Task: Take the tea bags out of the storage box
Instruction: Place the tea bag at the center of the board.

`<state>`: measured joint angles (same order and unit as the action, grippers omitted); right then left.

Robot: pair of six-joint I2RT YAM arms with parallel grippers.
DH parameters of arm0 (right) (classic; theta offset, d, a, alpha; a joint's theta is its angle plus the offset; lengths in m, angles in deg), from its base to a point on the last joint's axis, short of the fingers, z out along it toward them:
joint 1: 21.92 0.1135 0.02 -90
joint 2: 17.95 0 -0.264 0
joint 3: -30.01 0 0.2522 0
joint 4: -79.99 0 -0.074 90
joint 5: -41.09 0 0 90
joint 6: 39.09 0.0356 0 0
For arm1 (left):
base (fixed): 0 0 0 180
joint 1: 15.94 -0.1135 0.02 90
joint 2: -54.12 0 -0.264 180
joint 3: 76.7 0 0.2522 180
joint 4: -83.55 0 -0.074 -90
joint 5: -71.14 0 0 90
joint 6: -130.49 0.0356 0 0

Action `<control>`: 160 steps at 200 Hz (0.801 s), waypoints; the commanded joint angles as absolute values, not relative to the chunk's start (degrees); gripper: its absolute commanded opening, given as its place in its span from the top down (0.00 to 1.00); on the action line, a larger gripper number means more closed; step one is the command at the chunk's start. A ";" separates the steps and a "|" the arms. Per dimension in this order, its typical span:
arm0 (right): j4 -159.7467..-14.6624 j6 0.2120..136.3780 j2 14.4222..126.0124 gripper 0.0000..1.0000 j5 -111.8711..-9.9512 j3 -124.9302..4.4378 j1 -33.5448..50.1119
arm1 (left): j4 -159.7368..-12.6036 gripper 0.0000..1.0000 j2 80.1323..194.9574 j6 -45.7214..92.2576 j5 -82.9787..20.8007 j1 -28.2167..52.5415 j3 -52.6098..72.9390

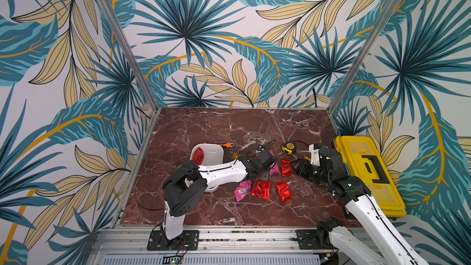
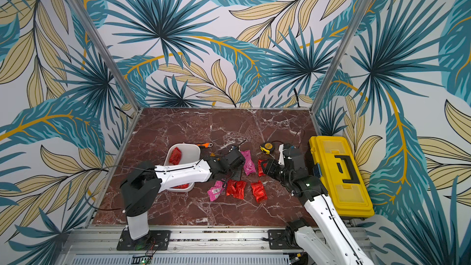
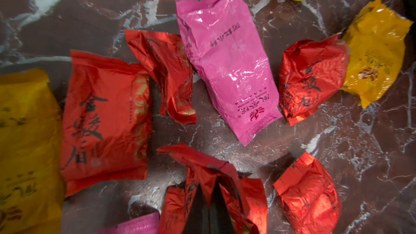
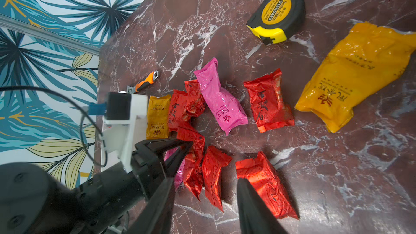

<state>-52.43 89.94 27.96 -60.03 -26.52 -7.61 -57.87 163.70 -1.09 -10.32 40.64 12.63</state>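
The marble worktop point(image 1: 204, 128) carries everything; the white storage box point(image 1: 215, 153) sits toward its left edge, about halfway back, with its long axis running front to back; my left forearm point(image 1: 221, 172) lies across the box's nearer half. The spread of tea bags point(image 4: 221, 102) already out lies mid-worktop, between the box and the yellow toolbox point(image 1: 367, 172) at the right edge.

The left gripper point(image 4: 190, 145) is over that spread, clenched on the crumpled end of a red tea bag point(image 4: 193, 139); whether that bag is clear of the ones below it I cannot tell. I judge the coming move is to let it go here, then reach for the box; the box lies toward the left edge from that gripper, behind its own wrist, and the left arm is plainly the nearer one. The right gripper point(image 4: 206, 180) hovers at the spread's right side, jaws apart with nothing between them, well apart from the box.

One red sachet point(image 1: 198, 155) shows in the box's far half, by its left wall; a red sliver point(image 2: 181, 186) peeps from under the forearm at the near end; how many more lie beneath I cannot tell; the wrist housing hides the left fingertips in both top views.
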 commanded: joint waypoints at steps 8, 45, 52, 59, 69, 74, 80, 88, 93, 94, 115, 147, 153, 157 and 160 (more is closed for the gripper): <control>-50.48 90.29 27.25 0.50 -59.37 -25.66 -7.40 | -58.69 0.95 165.72 -1.87 -11.30 40.82 15.74; -50.32 89.94 27.06 0.50 -59.68 -25.76 -7.44 | -58.53 0.75 166.49 -2.12 -11.67 40.90 16.34; -50.31 89.86 27.10 0.50 -59.79 -25.85 -7.33 | -58.54 0.70 166.23 -2.04 -11.67 40.91 16.41; -50.23 89.79 27.11 0.50 -59.96 -25.89 -7.34 | -58.47 0.66 165.78 -1.93 -11.58 40.85 16.34; -50.14 89.74 27.17 0.50 -60.20 -26.11 -7.35 | -58.21 0.63 164.76 -1.94 -11.36 40.93 16.38; -50.13 89.59 27.23 0.50 -60.39 -26.25 -7.33 | -58.17 0.61 164.05 -1.89 -11.04 40.92 16.21; -50.13 89.51 27.35 0.50 -60.71 -26.29 -7.33 | -58.17 0.60 163.01 -1.95 -10.64 40.92 15.89; -50.12 89.54 27.53 0.50 -61.23 -26.62 -7.33 | -58.33 0.58 161.28 -2.09 -9.73 40.91 15.37; -50.24 89.53 27.66 0.50 -61.51 -26.80 -7.12 | -58.47 0.57 160.05 -2.22 -9.09 40.86 14.91; -50.27 89.50 27.77 0.50 -61.62 -26.93 -7.08 | -58.49 0.56 159.73 -2.27 -8.96 40.90 14.74; -51.11 89.65 28.99 0.50 -61.43 -27.88 -4.81 | -60.05 0.52 153.24 -3.46 -5.37 40.86 11.26; -54.17 90.15 33.37 0.50 -58.94 -30.21 1.87 | -60.48 0.51 142.92 -6.08 -0.46 38.63 3.71; -54.89 90.11 34.51 0.50 -58.27 -30.82 3.46 | -60.06 0.51 141.07 -6.39 0.04 37.64 2.18; -55.40 90.04 35.30 0.50 -58.01 -31.24 4.40 | -59.71 0.51 139.72 -6.64 0.25 36.97 1.10; -55.74 89.95 35.88 0.50 -57.68 -31.60 5.18 | -59.43 0.51 138.70 -6.74 0.37 36.33 0.33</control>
<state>-52.17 89.94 32.66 -60.09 -28.88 0.58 -60.65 144.22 -4.57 -4.31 39.61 6.62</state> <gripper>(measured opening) 0.500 0.490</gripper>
